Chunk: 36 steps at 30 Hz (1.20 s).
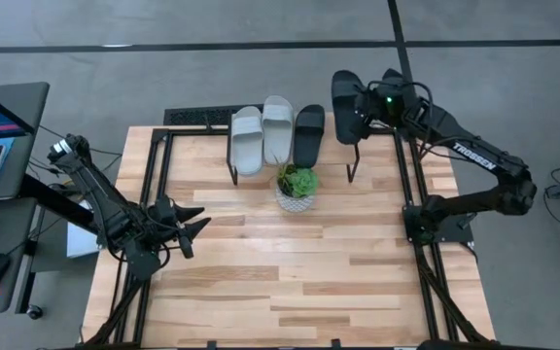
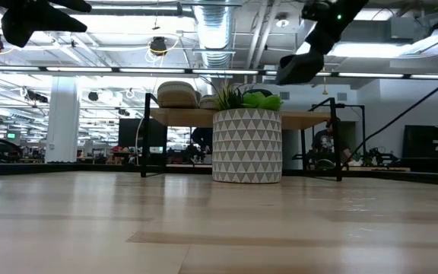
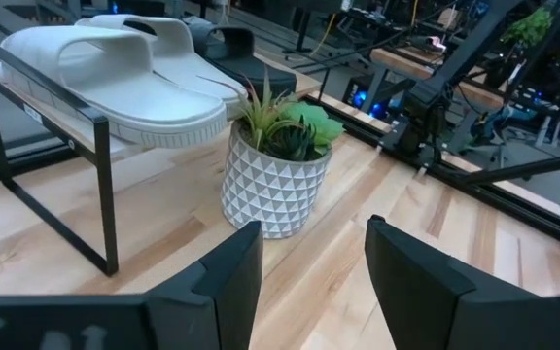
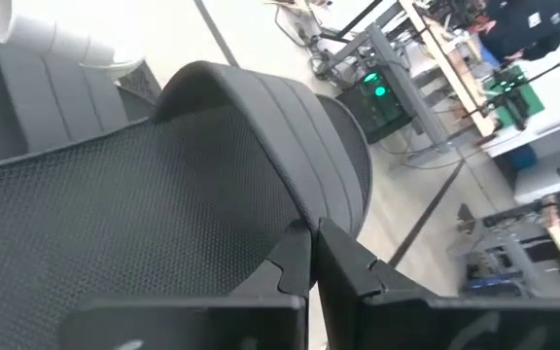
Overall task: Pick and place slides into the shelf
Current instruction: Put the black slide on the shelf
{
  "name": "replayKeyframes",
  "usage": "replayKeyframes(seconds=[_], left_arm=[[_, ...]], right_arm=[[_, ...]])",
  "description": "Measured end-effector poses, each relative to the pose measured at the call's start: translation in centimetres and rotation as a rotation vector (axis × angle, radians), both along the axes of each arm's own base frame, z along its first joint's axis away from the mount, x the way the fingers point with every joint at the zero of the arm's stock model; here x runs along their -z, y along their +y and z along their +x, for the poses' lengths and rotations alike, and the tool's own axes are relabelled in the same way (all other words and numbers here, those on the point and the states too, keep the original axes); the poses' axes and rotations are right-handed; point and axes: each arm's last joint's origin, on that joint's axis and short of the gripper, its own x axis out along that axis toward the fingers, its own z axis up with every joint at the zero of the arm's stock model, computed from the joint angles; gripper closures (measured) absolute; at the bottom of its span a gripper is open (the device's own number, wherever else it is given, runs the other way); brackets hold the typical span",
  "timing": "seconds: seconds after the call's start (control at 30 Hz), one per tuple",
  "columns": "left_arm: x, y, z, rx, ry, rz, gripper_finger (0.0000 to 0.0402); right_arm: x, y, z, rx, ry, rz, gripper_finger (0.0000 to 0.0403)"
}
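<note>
Above the right end of the shelf [image 1: 295, 148], the last black slide [image 1: 346, 105] is carried by the right hand [image 1: 366, 105], whose fingers are pinched shut on the slide's wide strap; the sole hangs tilted, clear of the plank; two grey slides [image 1: 262, 133] and one black slide [image 1: 309, 134] already lie side by side on the shelf top. Risk, as judged: the free space is only the plank's right end, so a release too far outward could tip the slide off the edge; a tilted drop could knock the black neighbour; the thin pinch on the strap could slip. The potted plant [image 1: 297, 187] stands on the surface just in front of the shelf. The left hand [image 1: 187, 226] waits over the surface's left side, fingers apart, empty.
</note>
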Motion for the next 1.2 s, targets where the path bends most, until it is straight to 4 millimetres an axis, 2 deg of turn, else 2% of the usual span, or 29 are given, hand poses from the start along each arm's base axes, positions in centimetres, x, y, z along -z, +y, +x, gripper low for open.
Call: replayKeyframes(seconds=[0.57,0.97,1.2], left_arm=[[0.0,0.0,0.0,0.016,0.014,-0.015,0.023],[0.1,-0.1,0.0,0.018,0.014,-0.024,0.023],[0.1,-0.1,0.0,0.018,0.014,-0.024,0.023]], right_arm=[[3.8,-1.9,-0.1,0.041,-0.043,0.096,0.0403],[6.6,-3.1,2.1,0.01,0.033,0.177,0.0403],[7.3,-3.0,3.2,-0.008,0.054,0.188,0.0403]])
